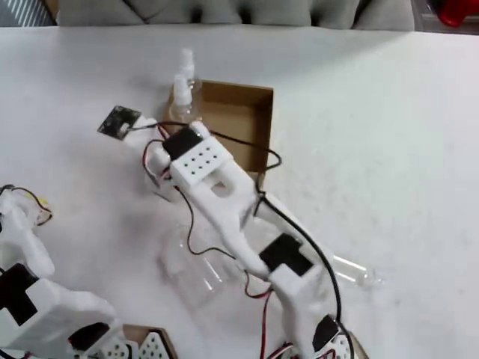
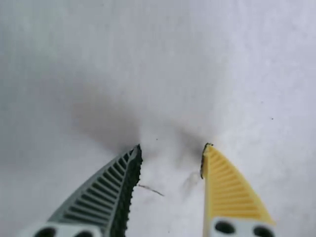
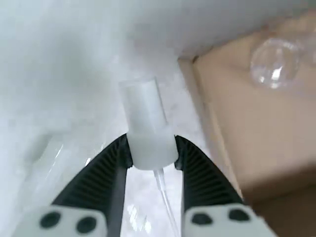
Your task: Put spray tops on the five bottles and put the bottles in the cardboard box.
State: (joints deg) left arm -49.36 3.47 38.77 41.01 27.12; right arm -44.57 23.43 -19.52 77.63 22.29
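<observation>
While the right tool [image 3: 151, 144] clamps a white plastic spray top [image 3: 143, 113], its tube [image 3: 163, 193] hanging down, the left tool [image 2: 172, 146] gapes.

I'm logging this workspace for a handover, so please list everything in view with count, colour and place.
Table: one, white, beneath everything.
Cardboard box: one, brown, mid-table, open.
Bottles in box: two, clear, inside the cardboard box.
Lying bottles: seemingly three, clear, on the table on the box's near side.
Spray top: one, white, with a thin tube, just outside the box's wall.
Left gripper: one, grey and yellow, open above the table.
Right gripper: one, black, shut on the spray top.
</observation>
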